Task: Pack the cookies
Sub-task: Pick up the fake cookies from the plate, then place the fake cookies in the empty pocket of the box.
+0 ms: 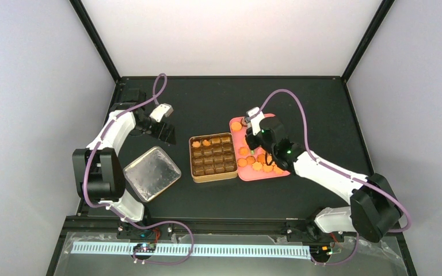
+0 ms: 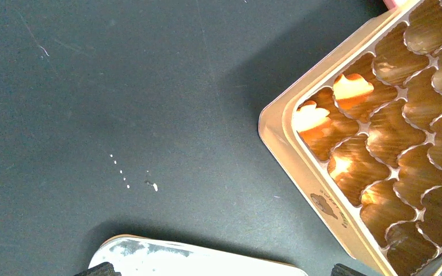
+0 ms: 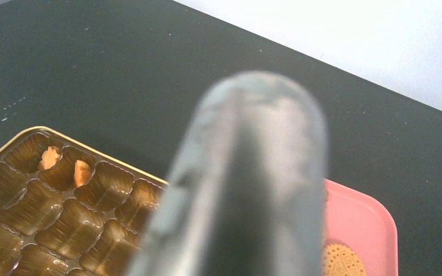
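Pick step. Right gripper clamped the grey metal tongs above the orange-golden round cookies on the pink tray. I couldn't tell the tongs' state, their tips being hidden. Next: carry to the brown compartmented tin.

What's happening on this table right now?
A two-armed robot is packing cookies. The right gripper hovers over the pink tray of orange cookies, apparently holding metal tongs. The compartmented tin beside it has just two cookies in its far row. The left gripper hangs open, holding nothing, near the tin's lid.
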You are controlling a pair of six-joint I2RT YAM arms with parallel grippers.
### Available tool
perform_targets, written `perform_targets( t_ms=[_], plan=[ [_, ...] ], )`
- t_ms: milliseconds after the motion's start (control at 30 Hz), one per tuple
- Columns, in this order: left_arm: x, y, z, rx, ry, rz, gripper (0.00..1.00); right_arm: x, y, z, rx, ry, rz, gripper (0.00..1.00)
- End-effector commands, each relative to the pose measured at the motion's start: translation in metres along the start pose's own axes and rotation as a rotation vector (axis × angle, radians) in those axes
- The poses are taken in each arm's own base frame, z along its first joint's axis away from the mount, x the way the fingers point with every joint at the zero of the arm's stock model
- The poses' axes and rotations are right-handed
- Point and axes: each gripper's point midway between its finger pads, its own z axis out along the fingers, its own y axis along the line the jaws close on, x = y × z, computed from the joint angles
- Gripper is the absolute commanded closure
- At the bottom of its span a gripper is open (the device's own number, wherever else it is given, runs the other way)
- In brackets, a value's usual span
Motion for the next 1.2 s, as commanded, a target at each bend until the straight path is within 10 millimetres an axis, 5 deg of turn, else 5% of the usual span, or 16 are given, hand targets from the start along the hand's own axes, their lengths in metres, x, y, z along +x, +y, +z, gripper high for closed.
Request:
perform_targets(
  t_ms=[0,267,600,900,1167],
  plan=[
    [-0.006,-0.003,-0.010,0.004,-0.034,0.000,0.02,-0.021,-0.010,-0.012,0.041,-0.067,0.021,0.84],
    [-0.006,-0.003,-0.010,0.006,-0.034,-0.002,0.02,-0.043,-0.013,-0.021,0.051,-0.107,0.015,0.98],
    [-0.003,0.000,-0.008,-0.001,-0.018,-0.005,0.02,-0.121,0.022,-0.046,-0.149,-0.272,0.004,0.99],
    [-0.002,0.002,-0.011,-0.003,-0.021,-0.015,0.02,-0.139,0.089,-0.013,-0.371,-0.261,-0.103,0.99],
    [-0.002,0.002,-0.011,0.000,-0.020,-0.012,0.02,-0.125,0.115,0.020,-0.444,-0.227,-0.193,0.99]
  ],
)
